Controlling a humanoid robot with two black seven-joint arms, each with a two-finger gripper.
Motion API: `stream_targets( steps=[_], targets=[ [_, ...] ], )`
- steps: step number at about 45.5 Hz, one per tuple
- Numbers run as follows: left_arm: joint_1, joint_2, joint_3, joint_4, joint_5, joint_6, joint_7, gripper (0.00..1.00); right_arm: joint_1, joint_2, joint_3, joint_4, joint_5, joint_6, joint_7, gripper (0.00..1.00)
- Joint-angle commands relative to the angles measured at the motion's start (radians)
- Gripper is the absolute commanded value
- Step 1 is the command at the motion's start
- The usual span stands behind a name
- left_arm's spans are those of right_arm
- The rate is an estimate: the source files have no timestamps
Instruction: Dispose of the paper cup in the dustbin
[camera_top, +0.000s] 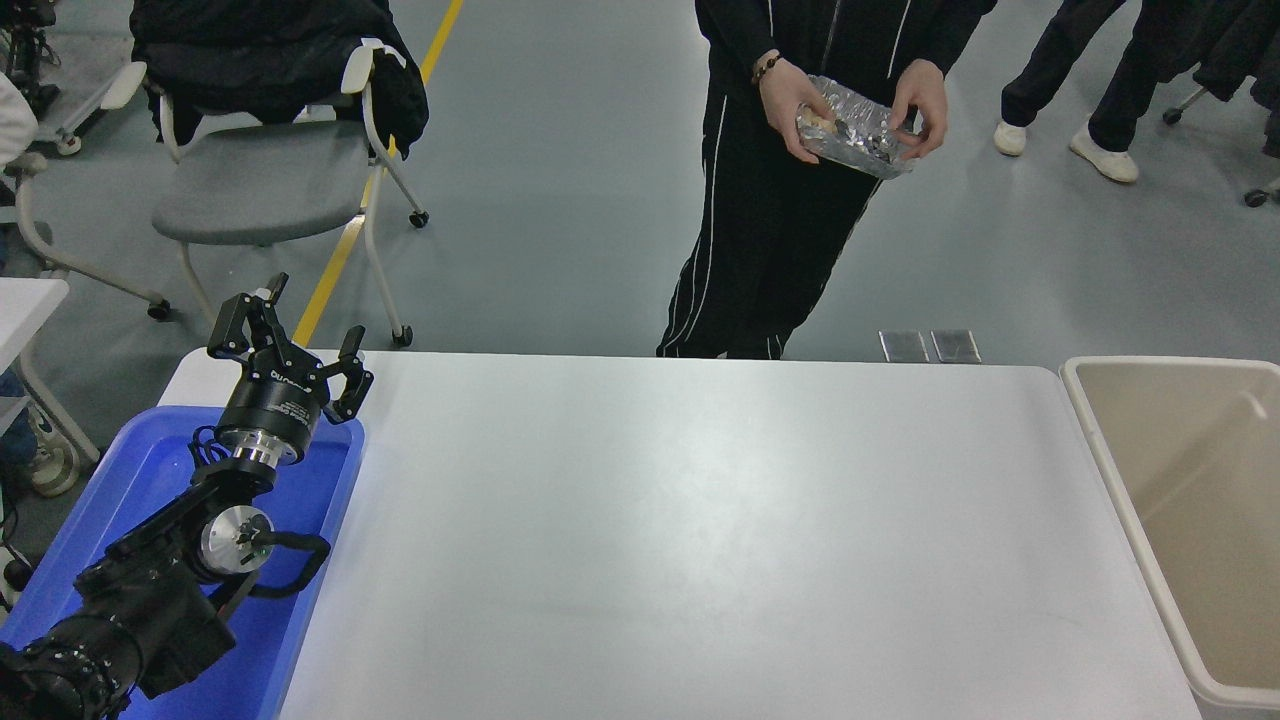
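left hand (290, 345): parked over blue tray (140, 470), fingers spread | dustbin (1100, 440): table's right

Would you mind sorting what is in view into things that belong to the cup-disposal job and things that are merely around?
Belongs to the job:
- dustbin, at the table's right end
- paper cup: not visible

Merely around:
- blue tray
- left gripper, parked over the tray
- chair
- person's foil packet
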Motion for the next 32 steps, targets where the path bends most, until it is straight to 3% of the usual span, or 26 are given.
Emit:
stream_targets(
  steps=[1,11,24,32],
  targets=[
    [0.000,0.001,0.000,0.000,0.000,0.000,0.000,1.00,-0.133,-0.064,0.294,0.298,-0.007,0.006,0.006,0.99],
    [0.000,0.001,0.000,0.000,0.000,0.000,0.000,1.00,-0.386,-0.021,0.484,0.434,-0.009,0.016,0.167,0.99],
    [0.000,0.001,0.000,0.000,0.000,0.000,0.000,1.00,-0.647,0.141,0.542,0.441,-0.121,0.075,0.496,1.00],
    [0.000,0.001,0.000,0.000,0.000,0.000,0.000,1.00,-0.715,0.253,0.585,0.437,-0.124,0.075,0.523,0.99]
  ],
)
